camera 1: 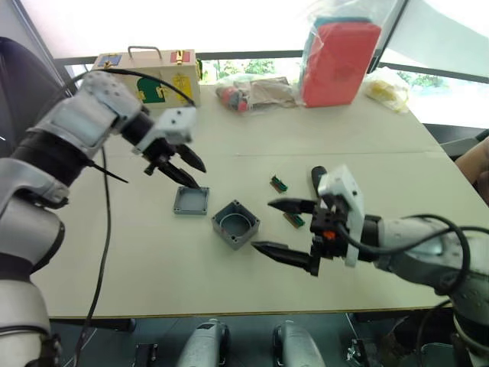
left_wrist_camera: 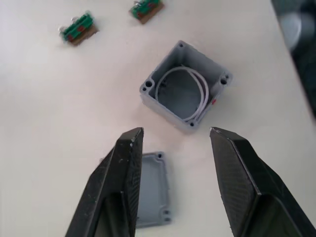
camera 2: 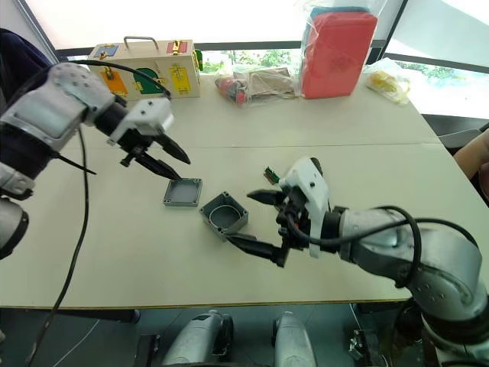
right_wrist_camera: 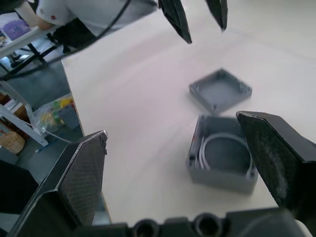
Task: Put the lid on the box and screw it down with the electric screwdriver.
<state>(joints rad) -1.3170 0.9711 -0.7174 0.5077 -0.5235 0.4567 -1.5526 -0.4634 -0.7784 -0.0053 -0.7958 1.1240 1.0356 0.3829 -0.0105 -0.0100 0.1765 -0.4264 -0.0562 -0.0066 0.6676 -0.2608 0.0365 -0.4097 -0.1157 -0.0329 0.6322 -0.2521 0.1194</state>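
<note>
The lid (camera 1: 191, 201), a shallow grey square, lies flat on the table with its open side up. Just right of it and nearer me stands the box (camera 1: 235, 223), deeper, open on top, with a white ring inside (left_wrist_camera: 185, 91). My left gripper (camera 1: 200, 178) hovers open over the lid's far edge, holding nothing. My right gripper (camera 1: 261, 225) is open beside the box's right side, well above the table, also holding nothing. A black rounded end (camera 1: 318, 177) behind the right gripper's white housing looks like the electric screwdriver, mostly hidden.
Two small green-brown bit strips (camera 1: 279, 183) (camera 1: 293, 219) lie right of the box. At the back stand a wooden latch box (camera 1: 149, 69), a red pack in a plastic bag (camera 1: 340, 61) and other bags (camera 1: 256, 92). A person's arm (camera 1: 477, 164) shows at the right edge.
</note>
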